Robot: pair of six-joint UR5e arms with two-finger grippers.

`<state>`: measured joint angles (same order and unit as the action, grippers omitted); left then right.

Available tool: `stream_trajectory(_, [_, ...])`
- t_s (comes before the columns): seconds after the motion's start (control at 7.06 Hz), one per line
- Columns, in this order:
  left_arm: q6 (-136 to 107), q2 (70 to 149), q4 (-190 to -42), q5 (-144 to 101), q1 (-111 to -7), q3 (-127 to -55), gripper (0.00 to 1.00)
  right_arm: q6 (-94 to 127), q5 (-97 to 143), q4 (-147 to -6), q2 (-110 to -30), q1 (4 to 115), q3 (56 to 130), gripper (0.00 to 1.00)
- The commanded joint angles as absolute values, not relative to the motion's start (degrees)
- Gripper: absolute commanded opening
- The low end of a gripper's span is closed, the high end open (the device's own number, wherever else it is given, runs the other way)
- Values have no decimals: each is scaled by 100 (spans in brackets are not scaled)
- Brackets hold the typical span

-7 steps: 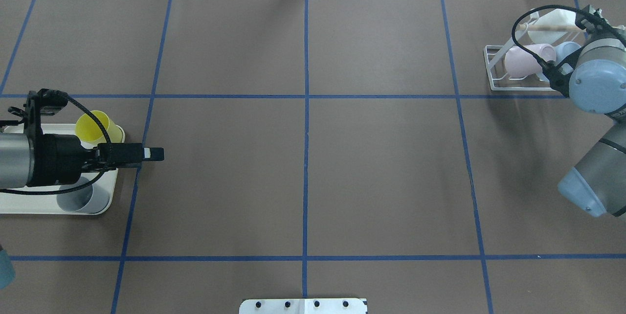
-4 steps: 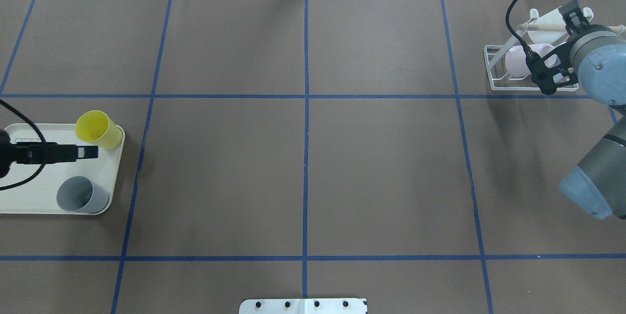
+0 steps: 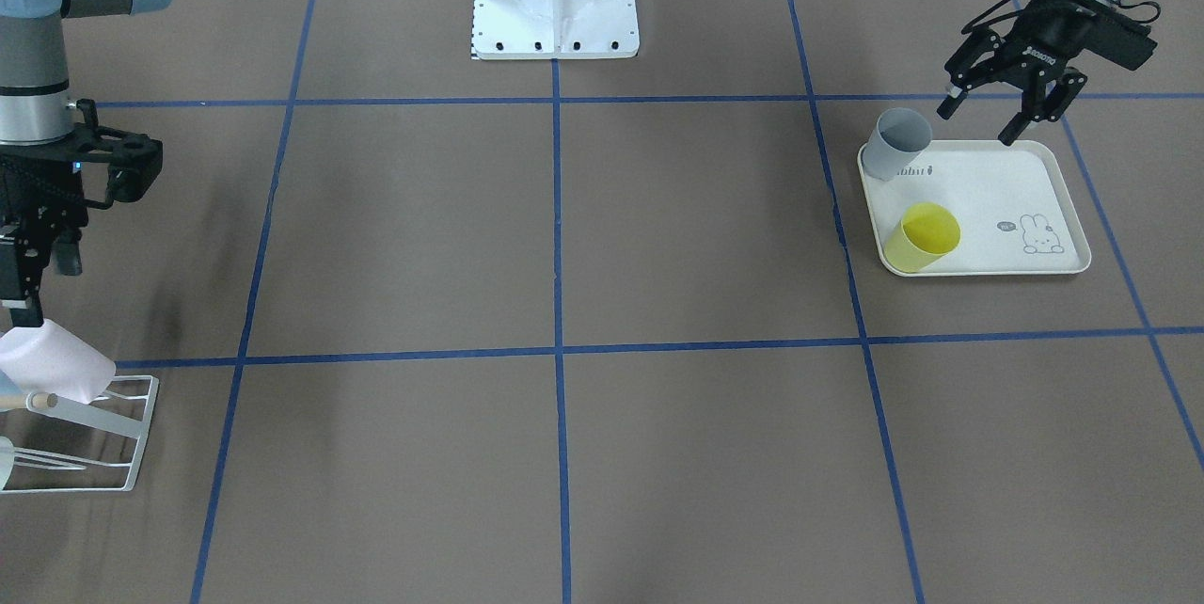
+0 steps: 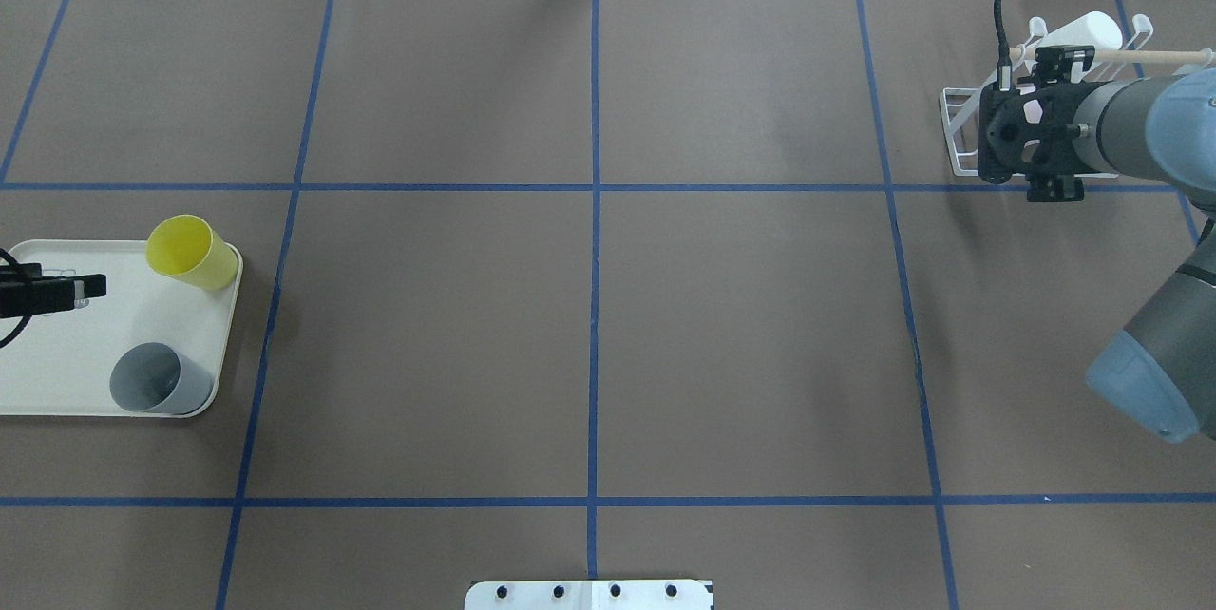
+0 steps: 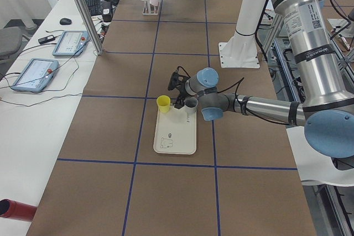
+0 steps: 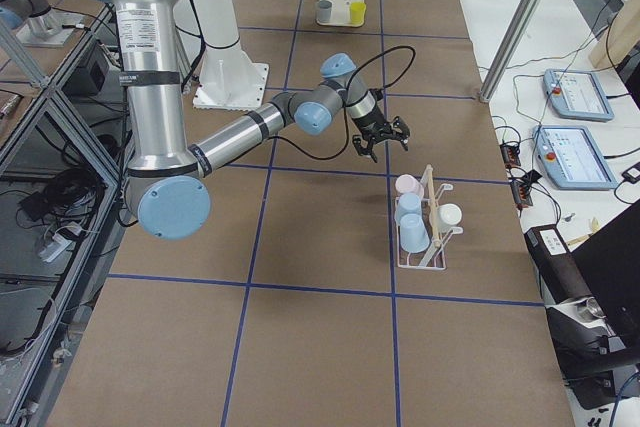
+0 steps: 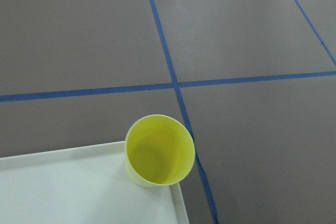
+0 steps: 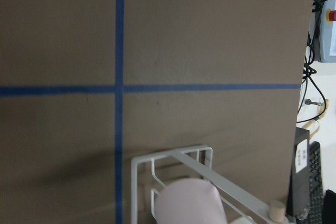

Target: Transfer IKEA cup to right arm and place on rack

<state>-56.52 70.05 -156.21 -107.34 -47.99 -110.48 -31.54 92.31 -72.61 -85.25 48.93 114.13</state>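
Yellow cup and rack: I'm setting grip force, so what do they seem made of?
Yellow cup: likely matte plastic, judging by its even colour and thin rim. Rack: seemingly white-coated metal wire, thin bent bars, plus a pale wooden rod.

The silver-grey jointed left arm [image 5: 265, 106], a boxy black block at its wrist, reaches out low. Its black two-finger left gripper [image 3: 978, 119] slants downward, fingers spread and empty. The silver-grey right arm [image 4: 1130, 130] with pale blue joint caps stretches forward. Its black right gripper [image 3: 38, 286] points down, fingers apart, holding nothing.
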Motion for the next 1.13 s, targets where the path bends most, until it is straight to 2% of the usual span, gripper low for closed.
stream_trajectory(0.0, [-5642,6987,-15601,-10617,-4633,-10934,100,-1334,9851,-7260,-8421,4493,11837,99])
stream_trajectory(0.28, [-5695,6961,-15566,-10241,-4020,-10855,100,-373,10212,-7268,-8140,4255,11900,99])
stream_trajectory(0.57, [-5722,6768,-15565,-9969,-3658,-10828,100,-343,10204,-7269,-8139,4210,11900,99])
stream_trajectory(0.71, [-5817,6759,-15565,-9889,-3526,-10828,89,-343,10195,-7269,-8139,4210,11900,99])
stream_trajectory(0.85, [-5940,6767,-15565,-9888,-3411,-10828,55,-343,10195,-7269,-8139,4210,11900,99])
stream_trajectory(0.99, [-5976,6785,-15565,-9896,-3401,-10828,28,-343,10187,-7269,-8139,4210,11892,99])
